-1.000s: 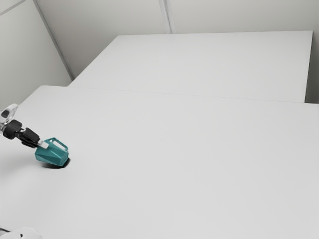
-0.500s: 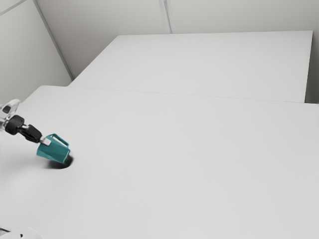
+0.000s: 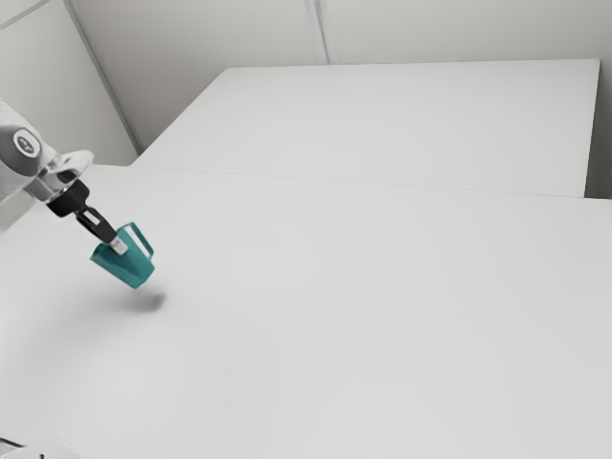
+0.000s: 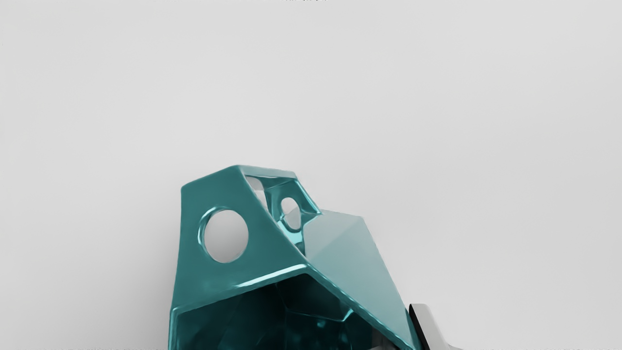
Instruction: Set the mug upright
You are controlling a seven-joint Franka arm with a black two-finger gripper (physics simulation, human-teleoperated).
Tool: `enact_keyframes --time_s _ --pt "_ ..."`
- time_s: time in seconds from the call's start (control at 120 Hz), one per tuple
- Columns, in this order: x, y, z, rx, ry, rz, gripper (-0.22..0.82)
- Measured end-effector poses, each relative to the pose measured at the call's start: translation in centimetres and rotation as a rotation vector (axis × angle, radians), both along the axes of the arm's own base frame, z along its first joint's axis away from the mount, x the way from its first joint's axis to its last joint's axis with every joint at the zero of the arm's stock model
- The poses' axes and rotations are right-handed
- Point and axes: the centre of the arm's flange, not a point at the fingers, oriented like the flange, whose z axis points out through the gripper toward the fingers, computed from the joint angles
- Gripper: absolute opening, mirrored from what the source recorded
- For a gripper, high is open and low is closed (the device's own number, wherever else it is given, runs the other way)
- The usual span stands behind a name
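The wrist view cuts off the mug's [image 4: 209,287] dark interior, one finger [image 4: 383,341] inside; the hand [image 3: 118,245] grips its wall, tilted above the counter [image 3: 363,316], toward the edge at the exterior view's left.

There is lots of room for the end effector [image 3: 119,246] over the table [image 3: 363,306], toward the exterior view's right. There is air under the tipped mug [image 3: 129,268]. The table blocks the way down, and a wall [image 3: 201,33] stands far back.
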Motion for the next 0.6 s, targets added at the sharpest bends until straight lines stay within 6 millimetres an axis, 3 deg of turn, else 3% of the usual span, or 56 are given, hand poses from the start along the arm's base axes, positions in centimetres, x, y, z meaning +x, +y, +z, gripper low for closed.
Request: enact_keyframes --time_s 0.133,0.45,0.525,0.6 --pt "2.3 -4.2 1.2 0.153 0.001 -0.052 -0.18" --pt "6.5 -17.2 1.6 0.282 -0.019 -0.103 -0.18" --pt "6.8 -19.1 1.5 0.288 -0.020 -0.090 -0.18" --pt "6.5 -19.8 1.2 0.295 -0.010 -0.056 -0.18"
